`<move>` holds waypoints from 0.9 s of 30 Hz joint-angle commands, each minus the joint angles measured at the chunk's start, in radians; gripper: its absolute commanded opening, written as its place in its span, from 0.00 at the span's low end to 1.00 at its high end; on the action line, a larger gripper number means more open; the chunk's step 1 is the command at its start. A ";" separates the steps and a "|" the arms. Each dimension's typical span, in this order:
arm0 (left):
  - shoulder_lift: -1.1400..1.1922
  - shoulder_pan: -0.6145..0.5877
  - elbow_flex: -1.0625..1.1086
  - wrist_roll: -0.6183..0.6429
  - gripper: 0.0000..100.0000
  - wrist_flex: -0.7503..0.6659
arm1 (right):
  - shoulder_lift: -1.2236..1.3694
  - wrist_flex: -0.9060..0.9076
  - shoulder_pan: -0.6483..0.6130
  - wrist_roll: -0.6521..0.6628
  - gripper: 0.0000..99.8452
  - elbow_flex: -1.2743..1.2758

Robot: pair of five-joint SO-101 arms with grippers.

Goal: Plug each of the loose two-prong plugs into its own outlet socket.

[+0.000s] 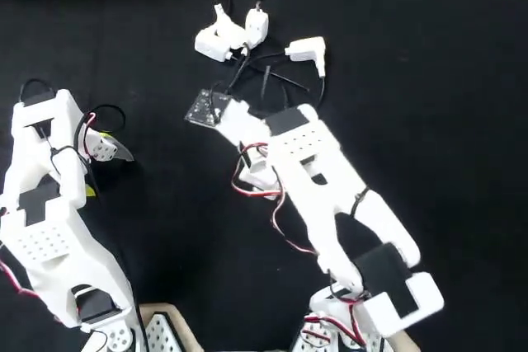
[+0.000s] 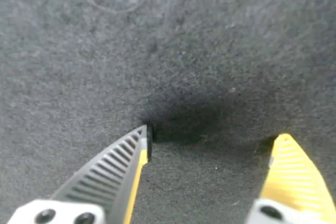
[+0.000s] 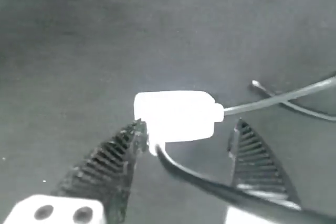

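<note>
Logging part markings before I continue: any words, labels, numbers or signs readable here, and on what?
None can be read. The white plug by the right tool shows plain white; the white connector pieces on the black cloth and the arms' white shells show no legible marks.

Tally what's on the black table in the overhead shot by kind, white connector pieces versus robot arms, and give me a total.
White connector pieces: 3
Robot arms: 2
Total: 5
</note>
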 commanded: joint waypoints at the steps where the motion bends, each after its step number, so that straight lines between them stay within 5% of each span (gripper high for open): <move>1: 0.005 0.025 -0.005 0.015 0.36 -0.015 | -0.056 0.017 0.060 -0.058 0.26 -0.053; 15: 0.005 0.025 -0.005 0.015 0.36 -0.015 | -0.050 0.009 -0.041 -0.839 0.25 -0.047; 27: 0.005 0.024 -0.005 0.015 0.36 -0.014 | -0.035 -0.018 -0.038 -1.014 0.25 -0.019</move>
